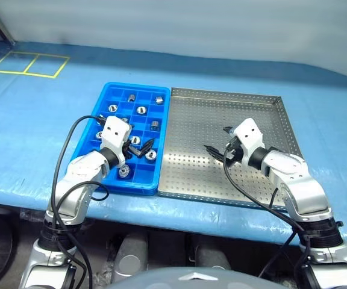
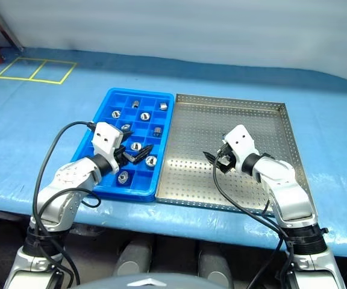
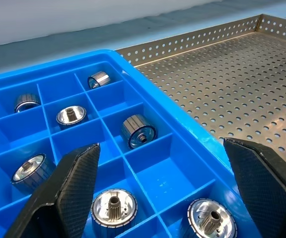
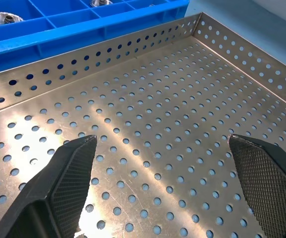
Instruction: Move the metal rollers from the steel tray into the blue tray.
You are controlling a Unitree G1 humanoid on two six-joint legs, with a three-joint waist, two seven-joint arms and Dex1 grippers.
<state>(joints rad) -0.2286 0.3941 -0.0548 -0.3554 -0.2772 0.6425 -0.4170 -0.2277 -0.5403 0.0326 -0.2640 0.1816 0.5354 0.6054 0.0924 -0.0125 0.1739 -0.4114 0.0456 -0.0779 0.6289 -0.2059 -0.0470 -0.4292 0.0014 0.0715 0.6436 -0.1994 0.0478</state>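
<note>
The blue tray [image 1: 118, 180] lies left of the steel tray [image 1: 252, 114], their long sides touching. Several metal rollers sit one to a compartment in the blue tray, among them one [image 1: 141, 110] mid-tray and one [image 3: 138, 131] lying on its side. My left gripper [image 1: 140, 149] hovers open over the blue tray's near right compartments, with rollers [image 3: 114, 208] below its fingers [image 3: 78, 183] and nothing between them. My right gripper [image 1: 217, 139] stands open over the middle of the steel tray, whose perforated floor [image 4: 153, 114] shows bare around it.
Both trays rest on a table under a blue cover [image 1: 318, 90], near its front edge [image 1: 209, 214]. A yellow taped rectangle [image 1: 29, 63] marks the far left corner. Black cables [image 1: 71, 138] loop from each wrist.
</note>
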